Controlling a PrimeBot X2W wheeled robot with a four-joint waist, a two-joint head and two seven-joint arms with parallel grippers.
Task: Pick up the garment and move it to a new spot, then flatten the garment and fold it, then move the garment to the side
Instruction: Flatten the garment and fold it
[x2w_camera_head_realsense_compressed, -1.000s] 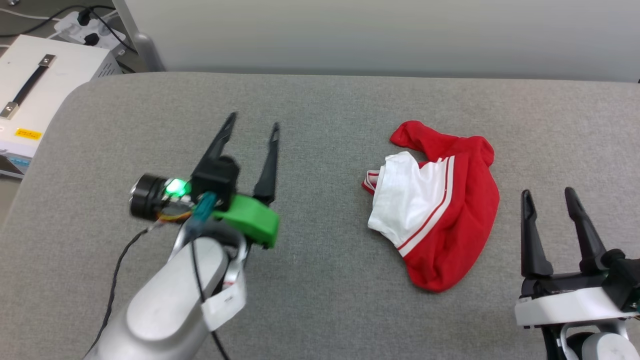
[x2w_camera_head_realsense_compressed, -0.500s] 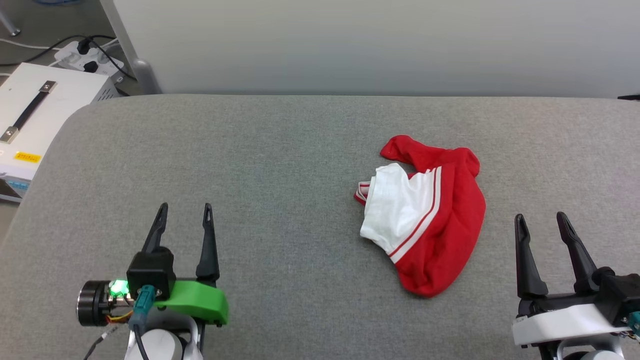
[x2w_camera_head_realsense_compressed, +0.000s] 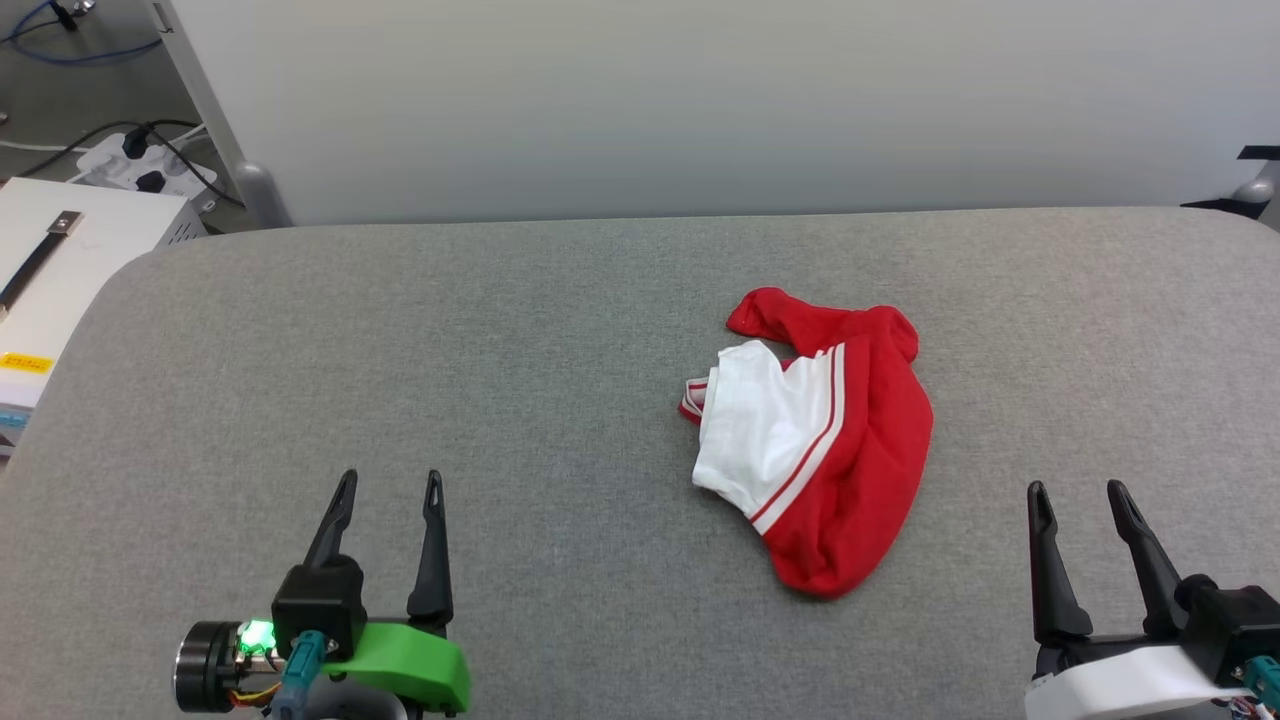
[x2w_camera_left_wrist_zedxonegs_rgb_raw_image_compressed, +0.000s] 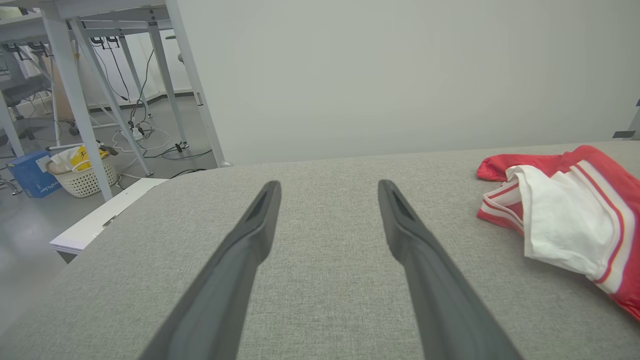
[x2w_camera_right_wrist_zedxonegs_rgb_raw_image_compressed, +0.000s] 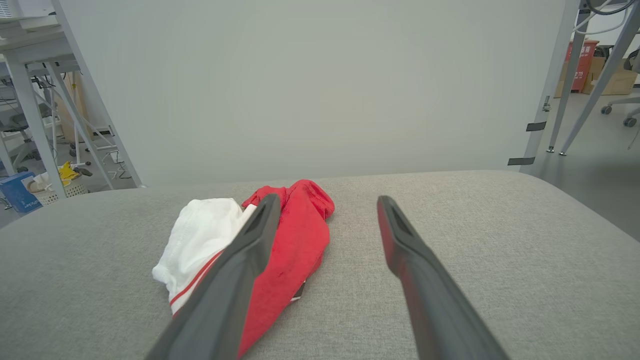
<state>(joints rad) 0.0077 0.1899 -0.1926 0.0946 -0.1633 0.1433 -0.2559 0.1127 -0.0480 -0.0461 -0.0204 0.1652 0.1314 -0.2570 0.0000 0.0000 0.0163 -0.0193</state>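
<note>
The garment (x2w_camera_head_realsense_compressed: 820, 440) lies crumpled in a heap on the grey padded table (x2w_camera_head_realsense_compressed: 520, 380), right of centre, red with a white sleeve and striped trim facing up. It also appears at the right of the left wrist view as the garment (x2w_camera_left_wrist_zedxonegs_rgb_raw_image_compressed: 560, 220) and left of centre in the right wrist view as the garment (x2w_camera_right_wrist_zedxonegs_rgb_raw_image_compressed: 280, 250). My left gripper (x2w_camera_head_realsense_compressed: 388, 486) is open near the table's front left, well apart from the cloth. My right gripper (x2w_camera_head_realsense_compressed: 1077, 492) is open at the front right, a short way from the heap. Both hold nothing.
A white equipment box (x2w_camera_head_realsense_compressed: 50, 270) with a black handle stands off the table's left end, with a power strip and cables (x2w_camera_head_realsense_compressed: 140, 160) behind it. A pale wall panel (x2w_camera_head_realsense_compressed: 700, 100) backs the table. Metal table legs (x2w_camera_left_wrist_zedxonegs_rgb_raw_image_compressed: 75, 90) and a basket (x2w_camera_left_wrist_zedxonegs_rgb_raw_image_compressed: 82, 172) are on the floor to the left.
My left arm has drawn back from mid-table to the front left, still open. The head camera has tilted up, so the table and garment sit lower and more to the left.
</note>
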